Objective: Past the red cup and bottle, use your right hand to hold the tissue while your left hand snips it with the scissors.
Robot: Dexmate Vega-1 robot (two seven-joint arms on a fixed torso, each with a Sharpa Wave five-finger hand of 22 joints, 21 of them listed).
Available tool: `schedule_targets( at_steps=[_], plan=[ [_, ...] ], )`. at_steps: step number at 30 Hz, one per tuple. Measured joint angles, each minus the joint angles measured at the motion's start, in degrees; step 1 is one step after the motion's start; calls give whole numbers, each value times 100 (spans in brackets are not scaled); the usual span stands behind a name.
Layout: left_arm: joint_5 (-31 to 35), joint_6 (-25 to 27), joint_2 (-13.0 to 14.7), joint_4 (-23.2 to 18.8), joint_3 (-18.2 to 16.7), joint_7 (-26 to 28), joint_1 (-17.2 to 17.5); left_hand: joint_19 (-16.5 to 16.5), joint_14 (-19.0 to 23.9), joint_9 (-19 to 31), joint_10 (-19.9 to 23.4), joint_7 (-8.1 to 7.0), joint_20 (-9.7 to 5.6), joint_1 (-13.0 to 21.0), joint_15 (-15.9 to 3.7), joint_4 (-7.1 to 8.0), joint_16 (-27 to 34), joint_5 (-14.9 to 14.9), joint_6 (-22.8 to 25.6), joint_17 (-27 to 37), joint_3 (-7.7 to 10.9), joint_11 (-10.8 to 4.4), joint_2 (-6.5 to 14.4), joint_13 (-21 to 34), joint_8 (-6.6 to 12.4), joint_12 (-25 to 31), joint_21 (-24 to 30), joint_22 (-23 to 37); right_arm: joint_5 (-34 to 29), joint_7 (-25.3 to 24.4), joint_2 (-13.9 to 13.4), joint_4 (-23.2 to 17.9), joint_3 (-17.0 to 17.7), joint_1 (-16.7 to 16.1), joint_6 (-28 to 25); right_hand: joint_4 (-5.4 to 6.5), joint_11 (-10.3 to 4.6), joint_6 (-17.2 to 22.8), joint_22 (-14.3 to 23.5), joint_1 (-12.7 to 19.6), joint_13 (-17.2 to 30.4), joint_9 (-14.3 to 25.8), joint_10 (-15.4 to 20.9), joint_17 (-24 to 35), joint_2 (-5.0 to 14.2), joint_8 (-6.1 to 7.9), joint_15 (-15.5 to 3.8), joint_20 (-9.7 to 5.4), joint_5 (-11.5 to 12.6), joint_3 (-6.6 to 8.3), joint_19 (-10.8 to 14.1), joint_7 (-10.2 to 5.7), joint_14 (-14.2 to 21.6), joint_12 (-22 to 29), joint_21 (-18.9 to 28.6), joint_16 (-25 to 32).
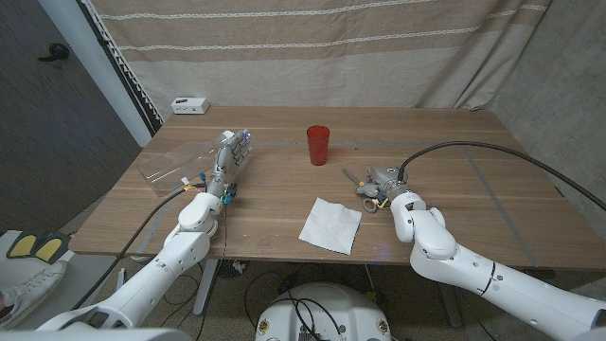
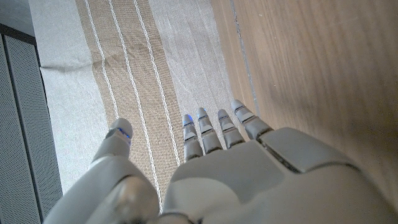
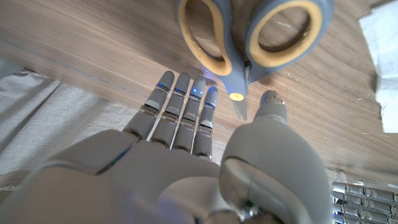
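Here, both hands empty, fingers straight — right hand (image 3: 186, 155) beside grey-yellow looped scissors (image 3: 249, 37); square white tissue (image 1: 330, 225) nearby.

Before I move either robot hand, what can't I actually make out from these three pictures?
- Scissors: head view, the right robot hand covers most of them; right wrist view cuts the handles at the frame edge, so neither shows the scissors whole.
- Plastic bottle: head view, clear and faint, partly behind the left robot hand; contents unreadable.
- Tissue: right wrist view, cut off at the edge.
- White box: too small to identify.
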Motion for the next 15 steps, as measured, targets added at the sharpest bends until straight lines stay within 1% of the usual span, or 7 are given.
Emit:
schedule_targets(
  at_steps=[4, 6, 7, 10, 11, 12, 15],
  plan=[
    [-2, -9, -2, 33, -2, -16, -25, 0, 0, 0, 0, 0, 0, 0, 0, 0, 0, 0, 0, 0, 0, 0, 0, 0, 0, 0, 0, 0, -27, 11, 16, 40, -27, 21, -15, 0, -2, 0, 0, 39, 18, 25, 1, 0, 37, 0, 0, 0, 0, 0, 0, 0, 0, 45, 0, 0],
    [-3, -13, -3, 39, -2, -22, -30, 0, 0, 0, 0, 0, 0, 0, 0, 0, 0, 0, 0, 0, 0, 0, 0, 0, 0, 0, 0, 0, -34, 10, 27, 63, -42, 31, -18, -2, -25, 43, 0, 114, 19, 26, 24, 0, 37, 22, 0, 0, 0, 2, 0, 1, 0, 56, 0, 0],
    [-3, -14, -4, 44, -3, -23, -33, 0, 0, 0, 0, 0, 0, 0, 0, 0, 0, 0, 0, 0, 0, 0, 0, 0, 0, 0, 0, 0, -40, 8, 33, 76, -50, 37, -20, -20, -44, 68, 0, 126, 20, 26, 43, 0, 27, 21, 0, 0, 0, 20, 0, 2, 0, 75, 0, 0],
    [-5, -14, -5, 51, -4, -24, -39, 0, 0, 0, 0, 0, 0, 0, 0, 2, 0, 0, 0, 0, -1, 0, 0, 0, 0, 0, 0, 0, -47, 1, 46, 107, -63, 46, -22, -90, -77, 208, 0, 336, 33, 52, 159, 0, 78, 105, 10, 0, 0, 91, 0, -15, 33, 145, 31, 0],
    [-5, -14, -5, 55, -5, -25, -46, 0, 0, 0, 0, 0, 0, 0, 0, 18, 0, 0, 0, 0, -18, 0, 0, 0, 0, 0, 0, 0, -51, -25, 51, 121, -68, 49, -26, -113, -125, 260, 0, 390, 37, 63, 207, 0, 113, 131, 8, 0, 0, 114, 0, -32, 53, 185, 33, 0],
    [-6, -14, -5, 57, -5, -24, -47, 0, 0, 0, 0, 0, 0, 0, 0, 18, 0, 0, 0, 0, -18, 0, 0, 0, 0, 0, 0, 0, -51, -25, 55, 132, -72, 52, -26, -130, -156, 293, 0, 474, 48, 76, 242, 0, 104, 150, -3, -2, 0, 131, 2, -40, 64, 213, 54, 0],
    [-8, -14, -5, 59, -6, -24, -47, 0, 0, 0, 0, 0, 0, 0, 0, 18, 0, 0, 0, 0, -18, 0, 0, 0, 0, 0, 0, 0, -52, -37, 60, 153, -88, 59, -35, -167, -175, 369, 0, 574, 82, 87, 340, 1, 121, 174, -11, -31, 0, 168, 31, -61, 72, 273, 75, 34]
  ],
)
